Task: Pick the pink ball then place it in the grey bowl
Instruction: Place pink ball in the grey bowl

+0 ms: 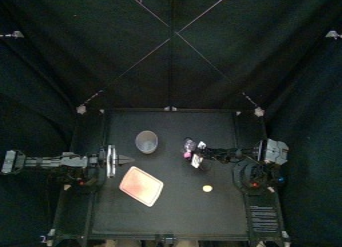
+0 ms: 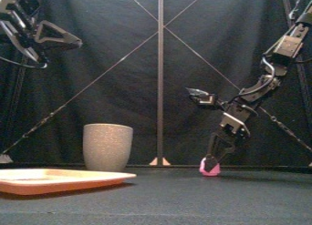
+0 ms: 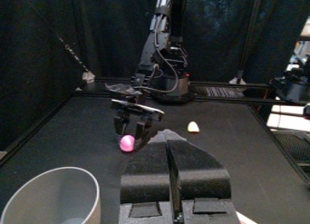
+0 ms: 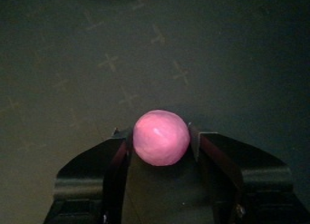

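The right tool (image 2: 213, 161) reaches down steeply from the right side, and its jaws are closed on the pink ball (image 4: 161, 137), one against each flank. The wrist view shows the ball centred between them, which suits a round thing that would squirt out of an off-centre pinch. The ball sits low, at or just above the tabletop (image 1: 187, 216), right of the middle; the pictures do not settle whether it has left the surface.

The grey bowl (image 2: 108, 147) stands upright toward the back left, well apart from the ball. Its tall wall means the ball will likely need a clear lift before any sideways travel. The pink tray (image 2: 61, 180) lies flat in front of the bowl, and a small yellow toy (image 1: 207, 188) rests near the front, both outside a straight path to the bowl.

The left tool (image 3: 173, 150) hangs high at the left with its jaws narrow, pressed together on nothing, leaving the bowl's mouth free.

The grasp looks made, with lifting the likely next step.
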Available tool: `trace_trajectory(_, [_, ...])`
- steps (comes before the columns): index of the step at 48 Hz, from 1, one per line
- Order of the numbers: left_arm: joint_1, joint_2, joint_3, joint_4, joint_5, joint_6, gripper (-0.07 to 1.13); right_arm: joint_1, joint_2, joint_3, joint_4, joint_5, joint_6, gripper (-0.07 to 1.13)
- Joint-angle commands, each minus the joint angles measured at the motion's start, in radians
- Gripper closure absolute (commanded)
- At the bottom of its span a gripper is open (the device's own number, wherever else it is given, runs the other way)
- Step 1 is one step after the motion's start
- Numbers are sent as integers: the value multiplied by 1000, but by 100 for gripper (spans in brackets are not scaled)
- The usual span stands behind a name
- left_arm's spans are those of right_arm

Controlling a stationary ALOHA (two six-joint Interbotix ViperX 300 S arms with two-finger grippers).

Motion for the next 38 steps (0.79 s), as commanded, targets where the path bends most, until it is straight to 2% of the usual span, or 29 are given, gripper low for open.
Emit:
trace_trajectory(1, [6, 5, -11, 0, -9, 0, 101, 15, -35, -35, -2, -3, -2, 36])
trace_trajectory(9, [6, 5, -12, 0, -12, 0, 101, 75, -41, -158, -12, -3, -14, 38])
trace_trajectory(15, [6, 5, -12, 0, -17, 0, 101, 101, -40, -293, -67, -9, -15, 38])
trace_trajectory(24, [8, 5, -12, 0, -20, 0, 101, 92, 18, -497, -164, -28, -2, 38])
trace_trajectory(38, [9, 5, -11, 0, -20, 2, 101, 40, 232, -709, -140, -20, 0, 37])
